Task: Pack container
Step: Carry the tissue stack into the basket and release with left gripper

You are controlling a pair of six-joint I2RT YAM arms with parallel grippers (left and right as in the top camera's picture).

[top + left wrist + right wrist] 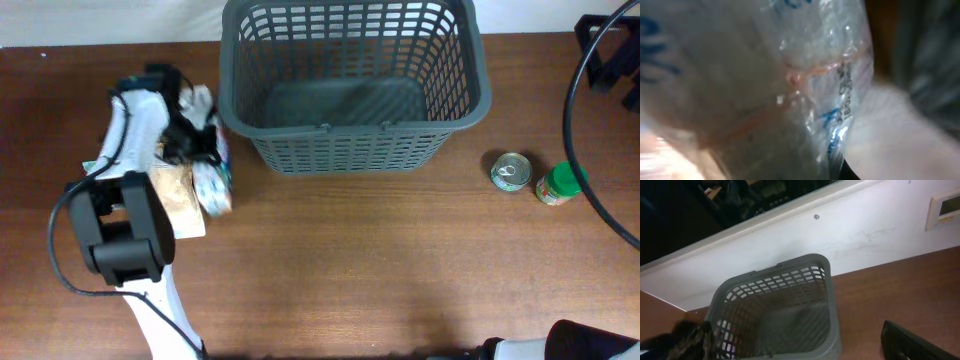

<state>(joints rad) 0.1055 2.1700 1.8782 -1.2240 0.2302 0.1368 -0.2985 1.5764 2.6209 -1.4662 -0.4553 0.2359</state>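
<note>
1. The table (400,270) is carrying everything except one bag.
2. The container (350,150) is sitting at the far centre of the table, upright and holding nothing.
3. The left gripper (195,140) is at the far left, holding a clear plastic bag (213,185). The bag is filling its wrist view, clenched between the fingers.
4. A brown packet (180,200) is lying just left of the bag.
5. The right gripper (920,342) is showing only a dark piece, but it is open.
6. A tin can (511,171) and a green-lidded jar (558,184) are standing side by side at the right.
</note>
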